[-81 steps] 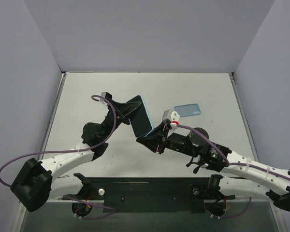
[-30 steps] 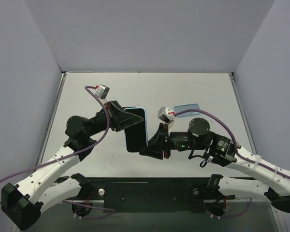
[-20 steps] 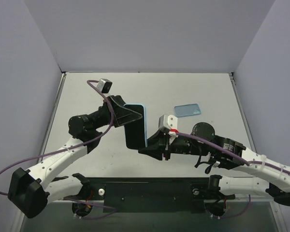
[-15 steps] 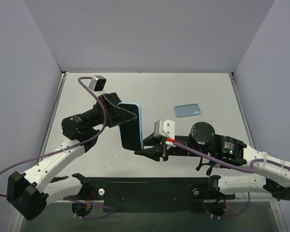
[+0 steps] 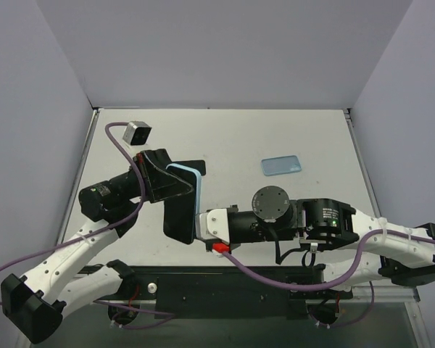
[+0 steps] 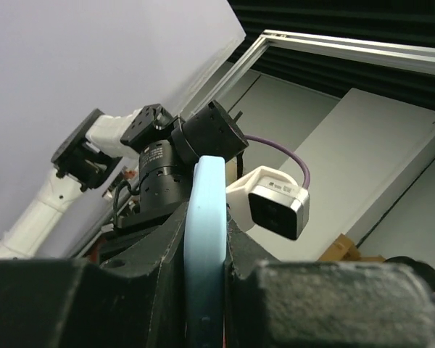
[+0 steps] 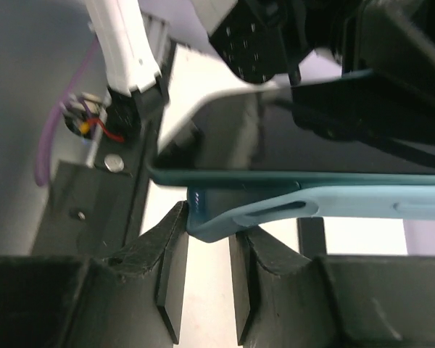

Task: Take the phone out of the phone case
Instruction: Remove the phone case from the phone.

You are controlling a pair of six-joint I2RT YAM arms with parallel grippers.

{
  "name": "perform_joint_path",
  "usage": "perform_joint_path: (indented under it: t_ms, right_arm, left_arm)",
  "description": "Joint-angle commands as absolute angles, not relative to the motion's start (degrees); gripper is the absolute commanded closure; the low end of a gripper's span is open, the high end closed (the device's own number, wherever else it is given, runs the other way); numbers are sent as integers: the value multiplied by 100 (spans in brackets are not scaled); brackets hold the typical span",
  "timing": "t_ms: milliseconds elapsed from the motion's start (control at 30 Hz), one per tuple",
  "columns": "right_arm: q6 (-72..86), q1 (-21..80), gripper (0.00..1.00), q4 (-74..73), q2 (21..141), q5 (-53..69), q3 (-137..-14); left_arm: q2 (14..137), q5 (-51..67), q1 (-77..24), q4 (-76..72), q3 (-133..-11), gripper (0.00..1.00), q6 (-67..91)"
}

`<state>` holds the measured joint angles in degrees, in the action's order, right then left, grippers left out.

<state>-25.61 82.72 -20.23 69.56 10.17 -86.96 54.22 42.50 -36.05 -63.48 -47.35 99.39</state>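
The phone (image 5: 177, 214) with its dark screen stands on edge above the table, wrapped in a light blue phone case (image 5: 196, 194). My left gripper (image 5: 183, 181) is shut across the phone's upper part; in the left wrist view the blue case (image 6: 205, 217) fills the gap between its jaws (image 6: 205, 250). My right gripper (image 5: 197, 226) sits at the lower corner. In the right wrist view the case (image 7: 333, 209) corner is peeled off the phone (image 7: 312, 145) and sits pinched between the right gripper (image 7: 206, 239) fingertips.
A second flat blue piece (image 5: 281, 165) lies on the grey table (image 5: 290, 130) at the back right. The black mounting rail (image 5: 225, 284) runs along the near edge. Walls close in the left, right and back sides.
Both arms carried the phone left and nearer. The right arm swung round so its gripper came under the phone's lower corner, and the case corner now stands apart from the phone.
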Motion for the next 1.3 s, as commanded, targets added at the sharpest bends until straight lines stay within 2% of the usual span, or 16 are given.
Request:
perform_joint_path:
  t_ms: [0, 167, 300, 333, 367, 433, 467, 500, 567, 733, 800, 867, 933, 1167, 1233, 1267]
  right_arm:
    - [-3727, 7910, 100, -1618, 7673, -1221, -8885]
    - [-3498, 7787, 100, -1205, 7673, -1782, -8737]
    - [-2885, 7472, 100, -466, 7253, -2486, -7789]
    - [-2413, 7410, 92, -483, 7164, -2496, -7500]
    - [-2199, 7261, 76, -483, 6911, -2435, -7349]
    - [-1444, 7137, 51, -475, 6550, -2408, -6822]
    - [-989, 7102, 45, -536, 6435, -2417, -6490]
    - [-680, 7049, 30, -597, 6242, -2478, -6356]
    - [556, 6970, 13, -894, 6030, -2540, -5821]
    - [2441, 6882, 12, -1231, 5565, -1780, -5072]
    - [3074, 6838, 21, -819, 5354, -772, -4835]
    - [3663, 6838, 37, -134, 5134, -75, -4694]
    - [4208, 6803, 46, 771, 4932, 332, -4536]
    - [5446, 6127, 51, 2500, 4886, 1132, -4203]
    - [5938, 5793, 56, 3212, 5018, 1387, -4000]
    - [6237, 5627, 63, 3730, 5123, 1441, -3938]
  left_arm:
    - [5475, 4518, -4069, -6407, -4711, 100, 11100]
    - [5528, 4316, -4034, -6556, -4588, 100, 11048]
    - [5625, 4079, -3885, -6610, -4430, 100, 10899]
    - [5573, 3956, -3780, -6453, -4351, 100, 10629]
    - [5511, 3833, -3727, -6138, -4237, 100, 10478]
    - [5423, 3578, -3403, -5655, -4149, 100, 9995]
    - [5397, 3438, -3297, -5225, -4122, 100, 9654]
    - [5370, 3350, -3157, -5108, -4061, 100, 9494]
    - [5370, 3007, -2885, -4625, -4052, 100, 8888]
    - [5291, 2225, -2663, -4016, -3912, 100, 7622]
    - [5247, 1943, -2663, -4017, -3841, 100, 7288]
    - [5168, 1645, -2663, -4112, -3727, 100, 7155]
    - [5098, 1442, -2672, -4175, -3612, 100, 7128]
    - [4843, 1293, -2663, -4245, -3358, 100, 7505]
    - [4729, 1161, -2672, -4394, -3200, 100, 7689]
    - [4711, 1117, -2672, -4482, -3095, 100, 7734]
